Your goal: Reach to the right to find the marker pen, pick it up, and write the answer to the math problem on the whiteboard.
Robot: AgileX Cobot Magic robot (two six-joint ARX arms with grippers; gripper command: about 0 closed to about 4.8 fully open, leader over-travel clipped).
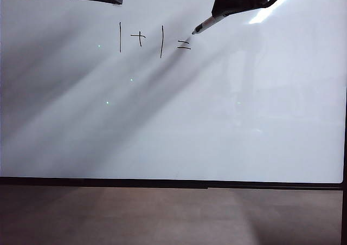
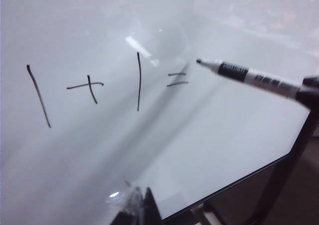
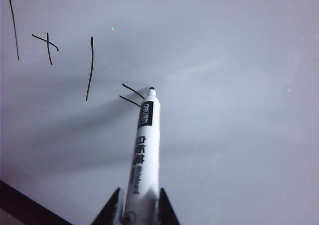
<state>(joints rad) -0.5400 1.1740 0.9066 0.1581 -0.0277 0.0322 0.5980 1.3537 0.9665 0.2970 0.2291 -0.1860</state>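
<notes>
The right tool [image 3: 139,212] was clamped on the marker pen [image 3: 143,155], dark tip poised just beside the equals bars of the math problem [image 1: 154,40] on the whiteboard [image 1: 217,120]. The left tool [image 2: 142,207] hung near the board's edge; its jaws were shut on nothing.

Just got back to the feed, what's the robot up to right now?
The right gripper is shut on the marker pen, with its tip poised just right of the equals sign of the math problem on the whiteboard. No answer is written yet; whether the tip touches the board cannot be told. The left gripper hangs near the board's upper left in the exterior view, holding nothing visible; it is fully shut.
</notes>
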